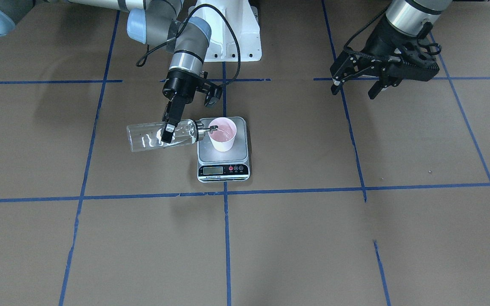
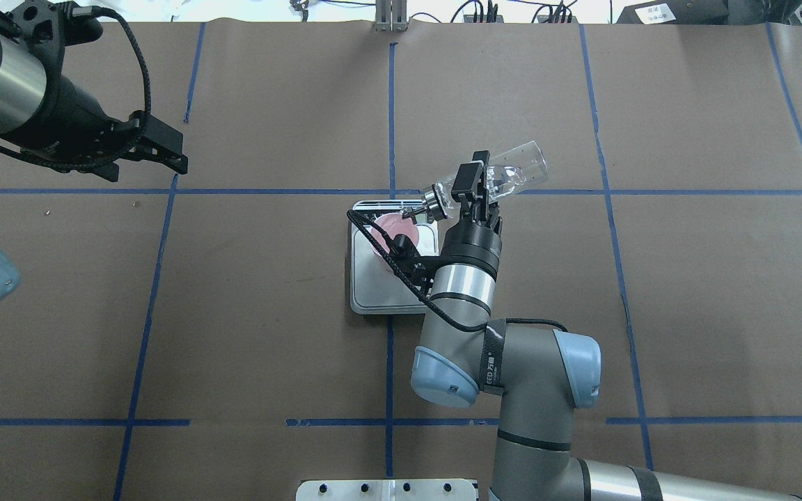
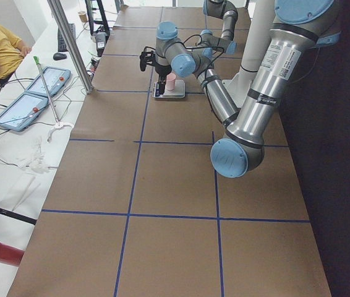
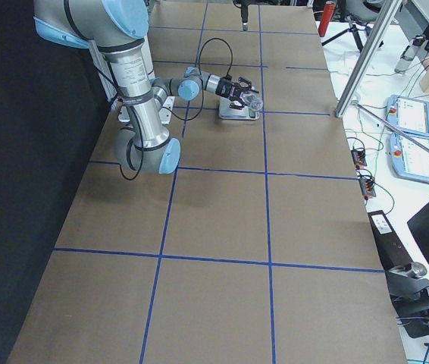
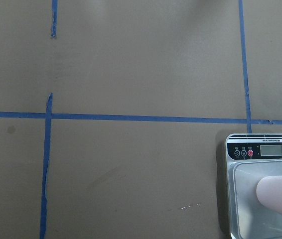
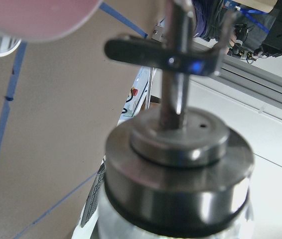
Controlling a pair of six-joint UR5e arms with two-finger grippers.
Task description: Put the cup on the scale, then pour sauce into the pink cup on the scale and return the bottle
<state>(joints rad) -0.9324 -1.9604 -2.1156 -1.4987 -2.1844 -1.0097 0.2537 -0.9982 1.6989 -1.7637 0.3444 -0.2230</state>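
Right tool (image 1: 169, 132) clamps the bottle (image 1: 147, 137), tipped near level, spout at the rim of the cup (image 1: 223, 135) standing on the scale (image 1: 223, 158); liquid seems pooled inside. Left tool (image 1: 355, 88) hangs open, empty, well apart.

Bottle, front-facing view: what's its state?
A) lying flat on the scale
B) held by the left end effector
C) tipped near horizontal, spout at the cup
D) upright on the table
C: the right end effector holds the bottle tipped near horizontal, with its spout at the rim of the cup standing on the scale.
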